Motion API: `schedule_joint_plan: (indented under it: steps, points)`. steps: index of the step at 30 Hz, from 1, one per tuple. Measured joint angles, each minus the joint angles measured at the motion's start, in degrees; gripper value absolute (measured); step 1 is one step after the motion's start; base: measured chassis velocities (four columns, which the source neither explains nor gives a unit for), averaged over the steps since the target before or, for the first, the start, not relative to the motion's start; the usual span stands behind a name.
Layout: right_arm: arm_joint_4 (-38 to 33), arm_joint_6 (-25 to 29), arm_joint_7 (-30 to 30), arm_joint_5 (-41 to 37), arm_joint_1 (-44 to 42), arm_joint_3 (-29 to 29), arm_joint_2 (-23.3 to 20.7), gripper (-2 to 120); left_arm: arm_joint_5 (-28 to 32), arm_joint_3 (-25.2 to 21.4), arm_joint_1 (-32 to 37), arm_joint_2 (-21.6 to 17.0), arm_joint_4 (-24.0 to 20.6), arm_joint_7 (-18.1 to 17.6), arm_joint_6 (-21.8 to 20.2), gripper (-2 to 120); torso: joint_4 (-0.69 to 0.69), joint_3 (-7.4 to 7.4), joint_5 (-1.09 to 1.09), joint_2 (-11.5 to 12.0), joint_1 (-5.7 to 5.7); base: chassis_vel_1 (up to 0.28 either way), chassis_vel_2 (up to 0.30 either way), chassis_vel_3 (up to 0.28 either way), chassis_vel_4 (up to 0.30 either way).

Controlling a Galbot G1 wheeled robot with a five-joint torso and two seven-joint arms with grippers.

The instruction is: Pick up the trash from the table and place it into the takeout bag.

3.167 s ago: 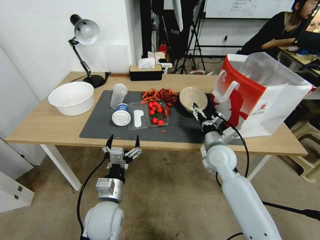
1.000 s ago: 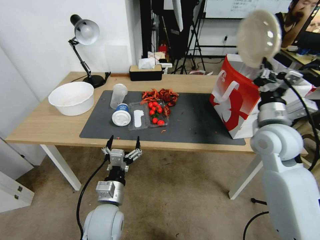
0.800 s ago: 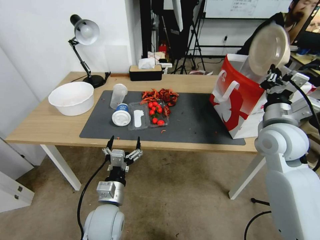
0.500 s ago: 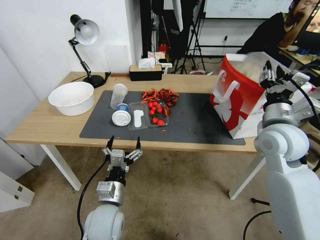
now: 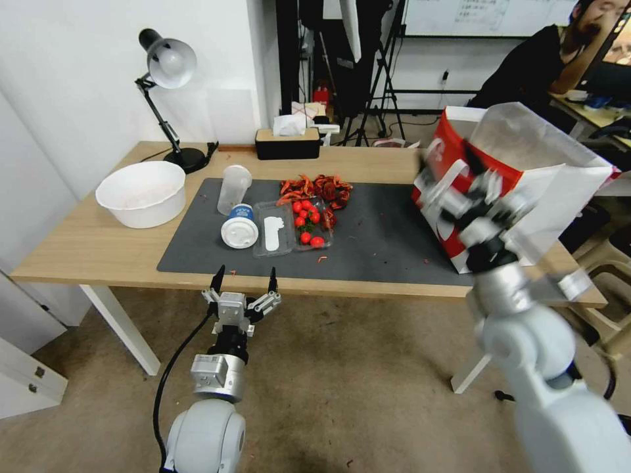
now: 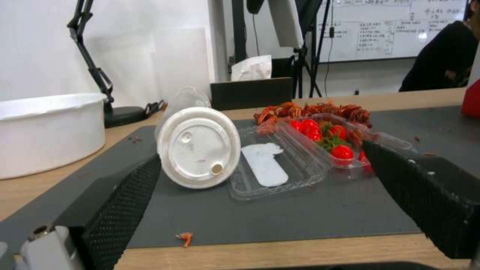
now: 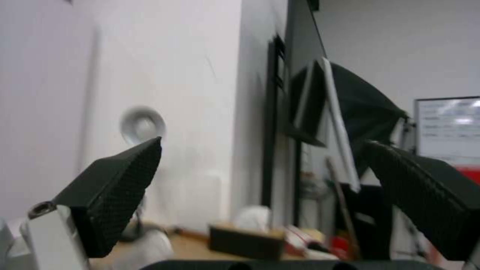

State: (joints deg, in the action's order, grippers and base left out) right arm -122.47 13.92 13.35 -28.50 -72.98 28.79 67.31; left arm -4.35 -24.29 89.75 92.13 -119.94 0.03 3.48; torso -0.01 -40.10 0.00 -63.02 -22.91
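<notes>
A white lidded paper cup (image 5: 238,226) (image 6: 199,147) lies on its side on the dark mat (image 5: 381,243) of the table (image 5: 85,249). Just behind it lies a clear plastic cup (image 5: 233,188). The red and white takeout bag (image 5: 526,177) stands open at the table's right end. My right gripper (image 5: 453,174) (image 7: 262,142) is blurred in motion in front of the bag's red side, open and holding nothing. My left gripper (image 5: 243,279) (image 6: 260,153) is held open just in front of the table's front edge, facing the paper cup.
A clear clamshell with cherry tomatoes (image 5: 292,226) lies beside the paper cup, with a pile of red shells (image 5: 315,187) behind it. A large white bowl (image 5: 141,192), a desk lamp (image 5: 167,72) and a tissue box (image 5: 287,141) stand along the left and back.
My right gripper carried the beige bowl up over the bag, opened and dropped it inside, then swung down and left in front of the bag. The left arm stayed still.
</notes>
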Motion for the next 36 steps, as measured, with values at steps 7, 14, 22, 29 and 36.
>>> schedule_joint_plan:
  steps: [7,14,22,29,36]
  points:
    - [2.3,5.5,-13.5,15.7,-11.1,-0.5,1.3,100,0.3,-0.2,-0.4,0.0,0.5,0.0,0.0,100,-0.01,0.0,-0.01,0.0,0.0,0.0,0.0,0.0,0.0]
    - [6.0,9.0,-21.4,20.6,-14.2,-0.3,2.9,100,0.3,-0.3,-0.4,0.0,0.5,0.0,0.0,100,0.02,0.0,-0.01,0.0,0.0,0.0,0.0,0.0,0.0]
    - [8.4,8.8,-25.7,18.9,-16.1,-2.5,3.9,100,0.4,-0.3,-0.4,0.0,0.5,-0.1,0.0,100,0.01,0.0,0.0,0.0,0.0,0.0,0.0,0.0,0.0]
    - [9.4,5.9,-29.3,15.6,-16.2,-5.3,4.3,100,0.4,-0.2,-0.5,0.0,0.5,-0.1,0.1,100,0.01,0.0,0.0,0.0,-0.01,0.0,0.0,0.0,0.0]
    - [9.2,5.3,-29.4,15.2,-16.1,-5.9,4.6,100,0.7,-0.3,-0.8,0.0,0.6,-0.1,0.5,100,0.01,0.0,-0.01,0.0,-0.01,0.0,0.0,0.0,0.0]
